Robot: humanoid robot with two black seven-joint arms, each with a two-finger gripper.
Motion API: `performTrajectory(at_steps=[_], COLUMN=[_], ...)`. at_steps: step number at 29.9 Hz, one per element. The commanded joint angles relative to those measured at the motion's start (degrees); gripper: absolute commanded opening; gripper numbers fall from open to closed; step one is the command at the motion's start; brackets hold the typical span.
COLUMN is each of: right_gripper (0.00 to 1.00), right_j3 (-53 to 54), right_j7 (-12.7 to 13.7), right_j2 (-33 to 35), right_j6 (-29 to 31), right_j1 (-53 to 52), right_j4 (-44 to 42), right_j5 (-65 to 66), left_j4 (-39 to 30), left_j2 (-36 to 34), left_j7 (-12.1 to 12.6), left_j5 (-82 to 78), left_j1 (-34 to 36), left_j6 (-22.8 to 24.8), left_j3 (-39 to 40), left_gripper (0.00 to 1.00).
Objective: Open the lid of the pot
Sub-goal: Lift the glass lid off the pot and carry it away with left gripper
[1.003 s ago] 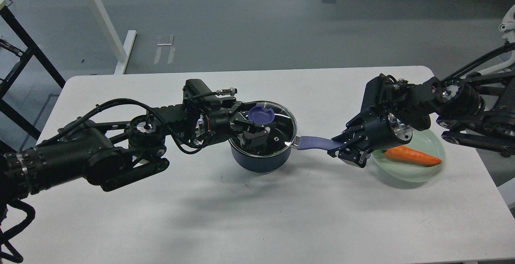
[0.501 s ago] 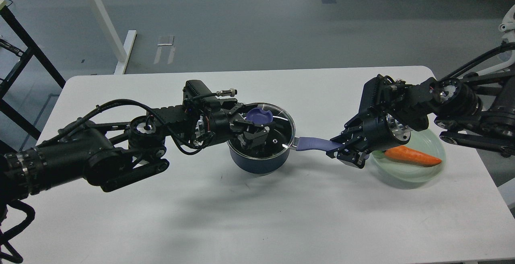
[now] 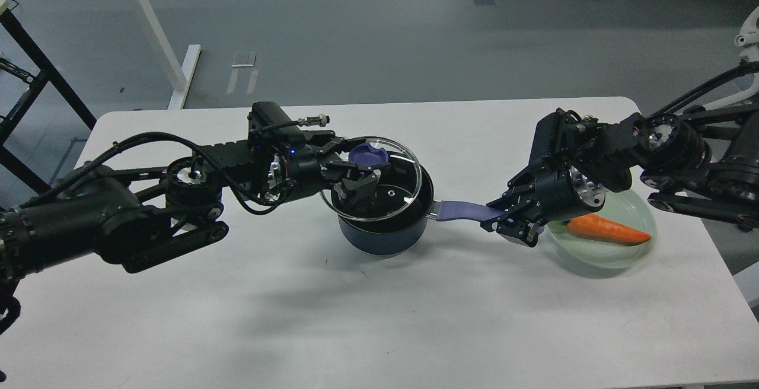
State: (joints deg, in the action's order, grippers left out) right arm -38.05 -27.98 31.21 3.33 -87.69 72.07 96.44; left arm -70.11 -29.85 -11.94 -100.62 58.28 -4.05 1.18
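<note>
A dark blue pot (image 3: 384, 236) stands at the table's middle, its purple handle (image 3: 465, 210) pointing right. My left gripper (image 3: 359, 174) is shut on the purple knob (image 3: 367, 154) of the glass lid (image 3: 398, 187). It holds the lid raised and shifted left, off the pot's rim. My right gripper (image 3: 504, 217) is shut on the end of the pot handle.
A pale green plate (image 3: 616, 255) with an orange carrot (image 3: 606, 230) lies at the right, just behind my right gripper. The white table (image 3: 379, 318) has bare surface in front and at the left. A white table leg and a black frame stand on the floor beyond.
My left gripper has lifted the lid off the pot and carried it up and to the left. The right gripper and the pot have stayed in place.
</note>
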Motion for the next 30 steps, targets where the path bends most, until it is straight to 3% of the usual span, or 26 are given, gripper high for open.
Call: performTrajectory(at_steps=[1, 5, 10, 14, 21, 30], right_gripper=[0.22, 0.22, 0.22, 0.22, 0.23, 0.23], right_j3=[-0.01, -0.01, 0.08, 0.08, 0.08, 0.08], right_j7=[-0.02, -0.02, -0.02, -0.02, -0.02, -0.02], right_j2=[0.08, 0.26, 0.08, -0.27, -0.36, -0.36], right_j6=[0.01, 0.01, 0.01, 0.01, 0.01, 0.01], right_j1=[-0.03, -0.03, -0.03, -0.12, -0.12, -0.03], right_j4=[0.09, 0.09, 0.01, -0.17, -0.08, -0.08], right_j5=[-0.03, -0.03, -0.03, -0.03, -0.03, -0.03], left_j4=[-4.76, -9.17, -6.81, -3.02, 4.18, 11.56], left_j2=[-7.47, -18.81, -26.22, -26.84, -25.52, -20.51], left_j7=[0.07, 0.16, -0.98, -3.27, -3.36, -4.14], left_j5=[4.54, 8.68, 9.74, 9.22, 9.65, 9.74], left_j1=[0.69, 0.43, -2.72, -7.56, -13.1, -13.55], left_j6=[-0.08, -0.08, -0.34, -2.35, -7.45, -11.06], left_j3=[0.92, 1.02, -0.21, -0.48, -2.67, -7.51], left_gripper=[0.48, 0.48, 0.48, 0.48, 0.48, 0.48])
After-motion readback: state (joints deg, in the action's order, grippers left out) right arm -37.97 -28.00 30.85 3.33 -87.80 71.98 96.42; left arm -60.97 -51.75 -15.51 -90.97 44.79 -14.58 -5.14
